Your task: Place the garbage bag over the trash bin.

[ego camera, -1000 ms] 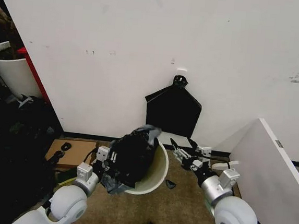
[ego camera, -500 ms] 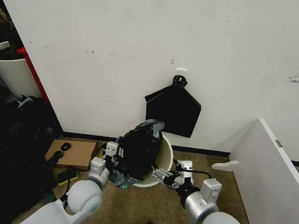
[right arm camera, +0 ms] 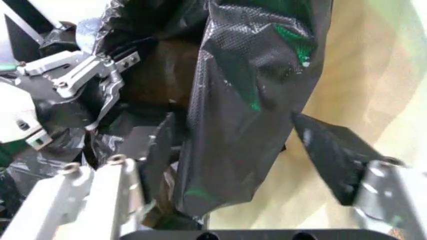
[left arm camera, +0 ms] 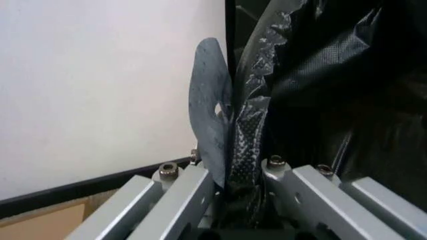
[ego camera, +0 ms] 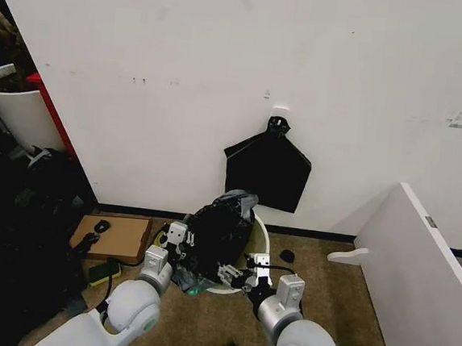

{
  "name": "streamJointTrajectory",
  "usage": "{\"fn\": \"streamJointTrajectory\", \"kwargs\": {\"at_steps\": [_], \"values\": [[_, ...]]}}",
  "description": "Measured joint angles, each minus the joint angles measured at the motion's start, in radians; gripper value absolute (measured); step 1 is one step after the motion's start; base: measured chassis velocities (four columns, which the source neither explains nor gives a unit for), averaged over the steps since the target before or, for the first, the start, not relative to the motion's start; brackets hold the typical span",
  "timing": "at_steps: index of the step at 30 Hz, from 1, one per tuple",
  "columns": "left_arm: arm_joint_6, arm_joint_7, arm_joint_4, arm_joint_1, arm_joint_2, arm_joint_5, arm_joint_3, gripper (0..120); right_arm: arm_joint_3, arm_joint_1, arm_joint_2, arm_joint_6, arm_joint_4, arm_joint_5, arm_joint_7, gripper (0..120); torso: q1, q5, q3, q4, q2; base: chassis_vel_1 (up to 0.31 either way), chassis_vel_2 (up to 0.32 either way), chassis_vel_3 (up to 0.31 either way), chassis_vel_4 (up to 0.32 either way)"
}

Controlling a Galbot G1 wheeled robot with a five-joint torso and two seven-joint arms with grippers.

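Garbage bag point(ego camera: 216, 236), glossy crinkled black, pinched by left gripper point(ego camera: 181, 241), right gripper point(ego camera: 232, 275) spread around it.

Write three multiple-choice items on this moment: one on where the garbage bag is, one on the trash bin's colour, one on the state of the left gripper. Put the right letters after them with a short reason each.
1. Where is the garbage bag?
A. Bunched at the trash bin's left rim, between the two grippers
B. Flat on the cardboard
C. Hanging on the wall

2. What colour is the trash bin?
A. Red
B. White
C. Black

3. What state is the left gripper in?
A. Open, away from everything
B. Shut on the garbage bag
C. Shut on the bin's rim

Answers:
1 A: the head view shows the crinkled black plastic heaped over the bin's left side, with the left gripper on its left and the right gripper at its lower right.
2 B: the bare rim behind the bag is white.
3 B: the left wrist view shows a strip of black film pinched between its fingers.
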Motion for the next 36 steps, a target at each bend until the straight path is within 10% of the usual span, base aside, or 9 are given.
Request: {"fn": "streamJointTrajectory", "kwargs": {"at_steps": [17, 36], "values": [[-0.002, 0.018, -0.007, 0.005, 0.015, 0.005, 0.001, 1, 0.027, -0.007, 0.004, 0.055, -0.014, -0.015, 0.02, 0, 0.0, 0.0001, 0.0, 0.0, 0.0, 0.0, 0.0, 0.0, 0.0], [-0.009, 0.024, -0.009, 0.013, 0.022, -0.056, -0.042, 1, 0.131, -0.056, -0.008, 0.09, 0.005, -0.003, 0.075, 0, 0.0, 0.0001, 0.0, 0.0, 0.0, 0.0, 0.0, 0.0, 0.0]]}}
